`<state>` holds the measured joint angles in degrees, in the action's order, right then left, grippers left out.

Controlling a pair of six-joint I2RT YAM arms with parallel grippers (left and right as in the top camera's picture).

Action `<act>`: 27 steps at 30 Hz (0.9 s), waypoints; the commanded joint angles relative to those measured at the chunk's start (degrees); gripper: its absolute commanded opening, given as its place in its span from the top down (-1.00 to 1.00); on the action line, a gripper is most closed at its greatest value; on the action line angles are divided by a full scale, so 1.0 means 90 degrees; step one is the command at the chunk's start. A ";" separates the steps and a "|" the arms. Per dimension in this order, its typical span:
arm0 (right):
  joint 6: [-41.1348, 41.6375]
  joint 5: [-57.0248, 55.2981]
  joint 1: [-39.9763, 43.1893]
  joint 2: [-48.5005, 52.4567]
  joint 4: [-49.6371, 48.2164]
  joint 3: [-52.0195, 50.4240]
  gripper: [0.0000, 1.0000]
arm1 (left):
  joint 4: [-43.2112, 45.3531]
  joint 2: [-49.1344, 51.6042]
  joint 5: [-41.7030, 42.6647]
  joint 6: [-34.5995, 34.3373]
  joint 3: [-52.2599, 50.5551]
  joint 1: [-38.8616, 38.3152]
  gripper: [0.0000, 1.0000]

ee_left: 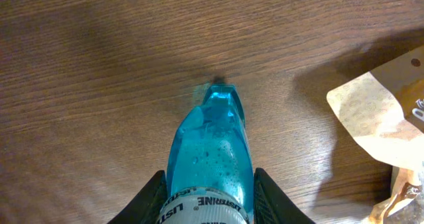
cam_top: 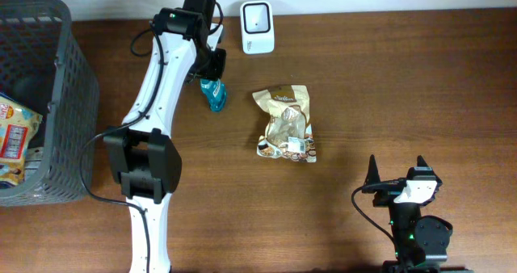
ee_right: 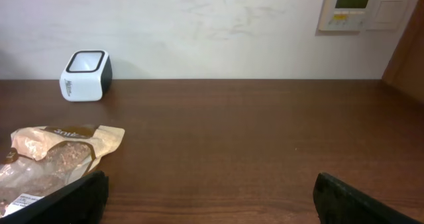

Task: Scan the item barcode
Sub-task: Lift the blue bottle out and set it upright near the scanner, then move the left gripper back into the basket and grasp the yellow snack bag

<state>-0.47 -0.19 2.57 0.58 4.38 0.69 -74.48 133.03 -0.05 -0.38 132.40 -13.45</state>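
Table (cam_top: 404, 79): dark wood, spread under both pincers.
Basket (cam_top: 81, 103): grey mesh, set well off to the left of the left pincer; printed packets are seen inside it.
Snack bag (cam_top: 286, 123): laid flat between the two pincers, near the left one on its right side, ahead and to the left of the right one.
Scanner (cam_top: 258, 27): white, stood just beyond the left pincer, slightly to its right.
Bottle (ee_left: 212, 144): clear blue, gripped in the left pincer, its far end pointed down at the wood; whether it touches cannot be told.
Left pincer (ee_left: 211, 207): closed narrowly on the bottle, one finger pressed against each side.
Right pincer (cam_top: 397, 168): spread wide, nothing held, kept well apart from the bag.
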 commanded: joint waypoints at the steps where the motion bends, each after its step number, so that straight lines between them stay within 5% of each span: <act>1: -0.0012 -0.0053 -0.0034 -0.0041 0.0036 -0.0041 -0.97 | -0.0010 -0.0007 -0.0019 -0.0056 -0.0041 -0.0032 0.20; 6: -0.0015 -0.0056 -0.0034 -0.0041 0.0036 -0.0041 -0.97 | 0.0015 -0.0007 0.0034 -0.0058 -0.0027 -0.0032 -0.35; 18: -0.0015 -0.0053 -0.0034 -0.0041 0.0036 -0.0041 -0.97 | -0.0396 -0.0010 0.0486 -0.0061 0.1508 -0.0017 -0.36; 27: -0.0015 -0.0056 -0.0034 -0.0041 0.0036 -0.0041 -0.97 | -0.1953 -0.0015 0.0172 -0.0250 0.5270 0.0549 -0.50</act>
<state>-0.49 -0.21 2.57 0.58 4.38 0.69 -88.40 133.19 3.60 -0.99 168.90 -12.29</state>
